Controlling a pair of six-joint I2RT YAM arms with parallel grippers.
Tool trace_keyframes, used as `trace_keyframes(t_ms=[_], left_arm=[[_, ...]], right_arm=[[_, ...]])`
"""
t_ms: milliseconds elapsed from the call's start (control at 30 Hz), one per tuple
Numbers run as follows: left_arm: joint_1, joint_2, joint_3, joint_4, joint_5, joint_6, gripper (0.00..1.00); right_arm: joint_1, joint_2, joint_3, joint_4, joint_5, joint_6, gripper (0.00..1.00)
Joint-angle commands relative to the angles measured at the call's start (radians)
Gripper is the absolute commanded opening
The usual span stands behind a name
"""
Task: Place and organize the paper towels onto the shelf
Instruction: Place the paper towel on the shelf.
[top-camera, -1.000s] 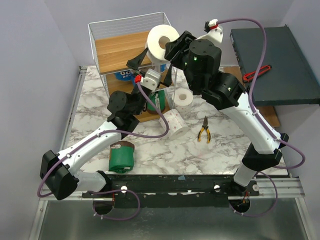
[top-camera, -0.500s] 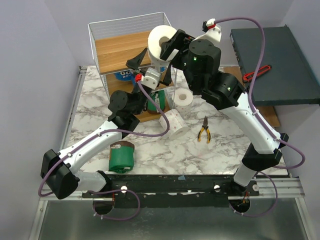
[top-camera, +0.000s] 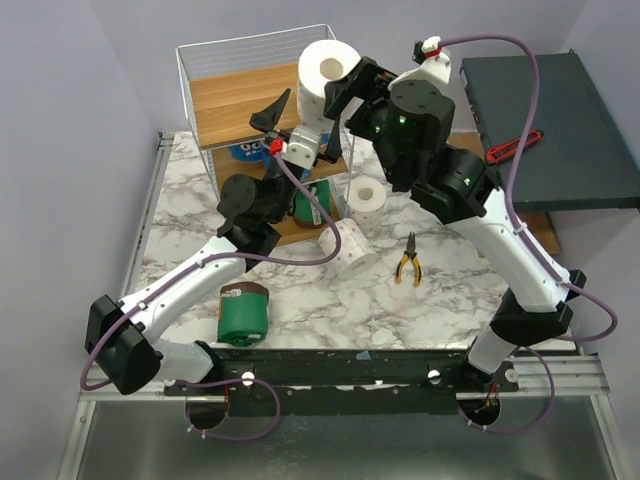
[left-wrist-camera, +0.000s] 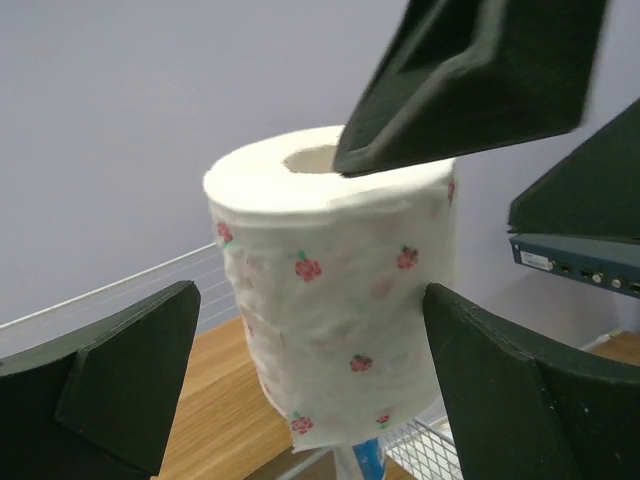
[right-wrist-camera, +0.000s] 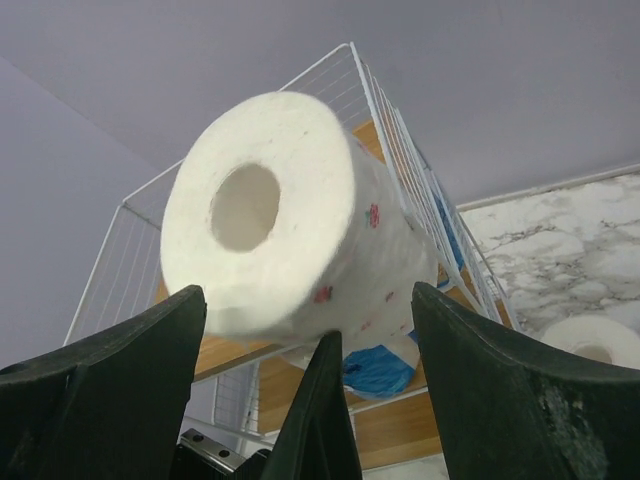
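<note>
Seven paper towels (top-camera: 243, 312) show: three white, two green, two blue. Left fingers (left-wrist-camera: 130, 380) and right fingers (right-wrist-camera: 110, 390) gape empty, flanking a white roll (top-camera: 328, 68) atop the shelf (top-camera: 230, 95).

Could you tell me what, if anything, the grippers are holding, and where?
Nothing appears held: the speckled roll stands on the shelf, both the left gripper and right gripper open around it.
</note>
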Motion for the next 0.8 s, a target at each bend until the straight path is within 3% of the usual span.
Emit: trace_keyframes(t_ms=[0, 533, 767], left_arm=[[0.017, 0.008, 0.041, 0.012, -0.051, -0.001, 0.99], [0.037, 0.001, 0.045, -0.011, -0.036, -0.021, 0.99], [0.052, -0.087, 0.05, -0.168, -0.001, -0.115, 0.99]], right_arm=[[0.002, -0.057, -0.03, 0.042, -0.03, 0.01, 0.87], [0.003, -0.197, -0.239, 0.14, -0.007, 0.021, 0.87], [0.002, -0.367, -0.449, 0.241, -0.046, -0.041, 0.88]])
